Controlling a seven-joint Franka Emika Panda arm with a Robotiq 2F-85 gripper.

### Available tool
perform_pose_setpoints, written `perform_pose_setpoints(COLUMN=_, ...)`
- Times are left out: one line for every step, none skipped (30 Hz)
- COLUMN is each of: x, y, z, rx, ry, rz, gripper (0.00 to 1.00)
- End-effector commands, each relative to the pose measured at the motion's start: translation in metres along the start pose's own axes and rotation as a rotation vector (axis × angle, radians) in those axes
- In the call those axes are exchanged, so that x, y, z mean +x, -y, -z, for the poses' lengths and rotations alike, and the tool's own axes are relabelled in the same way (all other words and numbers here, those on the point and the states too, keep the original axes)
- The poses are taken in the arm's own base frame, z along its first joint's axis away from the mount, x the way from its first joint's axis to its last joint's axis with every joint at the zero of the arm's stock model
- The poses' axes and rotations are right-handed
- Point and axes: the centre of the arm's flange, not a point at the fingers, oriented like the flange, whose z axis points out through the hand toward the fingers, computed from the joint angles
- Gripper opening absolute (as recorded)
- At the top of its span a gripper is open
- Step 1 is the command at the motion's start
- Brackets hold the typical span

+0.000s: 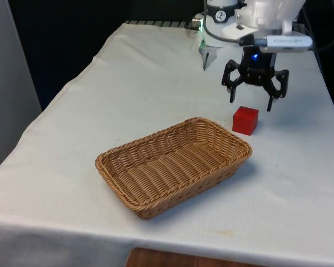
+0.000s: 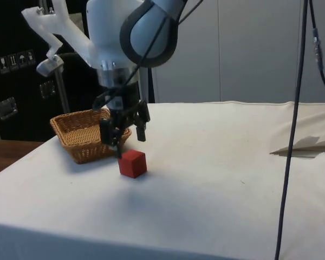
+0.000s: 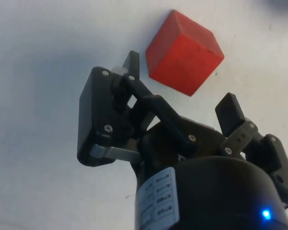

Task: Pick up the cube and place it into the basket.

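Now the red cube (image 1: 245,120) is sitting on the cloth (image 1: 156,94) just beside the basket (image 1: 173,165), off its far corner. Above the cube, the gripper (image 1: 250,100) is hovering, jaws spread wide, touching nothing.

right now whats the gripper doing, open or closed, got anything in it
Gripper: open, holding nothing; it hangs just above the red cube, which sits on the cloth beside the basket.
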Motion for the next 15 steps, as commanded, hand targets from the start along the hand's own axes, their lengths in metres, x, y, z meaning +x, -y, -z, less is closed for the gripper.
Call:
perform_pose_setpoints(x=0.0, y=0.0, z=-0.003, rx=0.0, ry=-0.001, rz=-0.004, gripper=1.0)
perform_pose_setpoints(x=0.003, y=0.0, z=-0.008, rx=-0.001, ry=-0.012, rz=-0.011, gripper=1.0)
perform_pose_setpoints(x=0.004, y=0.0, z=-0.011, rx=-0.001, ry=-0.013, rz=-0.016, gripper=1.0)
perform_pose_setpoints(x=0.004, y=0.0, z=-0.013, rx=-0.001, ry=-0.014, rz=-0.018, gripper=1.0)
perform_pose_setpoints(x=0.004, y=0.0, z=-0.016, rx=-0.002, ry=-0.015, rz=-0.021, gripper=1.0)
perform_pose_setpoints(x=0.004, y=0.0, z=-0.019, rx=-0.003, ry=-0.015, rz=-0.024, gripper=1.0)
perform_pose_setpoints(x=0.005, y=0.0, z=-0.022, rx=-0.002, ry=-0.017, rz=-0.028, gripper=1.0)
perform_pose_setpoints(x=0.005, y=0.001, z=-0.027, rx=-0.003, ry=-0.017, rz=-0.034, gripper=1.0)
perform_pose_setpoints(x=0.004, y=0.001, z=-0.025, rx=0.001, ry=-0.006, rz=-0.029, gripper=1.0)
perform_pose_setpoints(x=0.006, y=0.001, z=-0.03, rx=-0.002, ry=-0.019, rz=-0.038, gripper=1.0)
perform_pose_setpoints(x=0.006, y=0.001, z=-0.032, rx=-0.003, ry=-0.02, rz=-0.041, gripper=1.0)
perform_pose_setpoints(x=0.007, y=0.001, z=-0.035, rx=-0.004, ry=-0.02, rz=-0.044, gripper=1.0)
perform_pose_setpoints(x=0.007, y=0.002, z=-0.037, rx=-0.004, ry=-0.021, rz=-0.046, gripper=1.0)
perform_pose_setpoints(x=0.007, y=0.002, z=-0.038, rx=-0.004, ry=-0.023, rz=-0.051, gripper=1.0)
perform_pose_setpoints(x=0.008, y=0.003, z=-0.037, rx=-0.003, ry=-0.025, rz=-0.052, gripper=1.0)
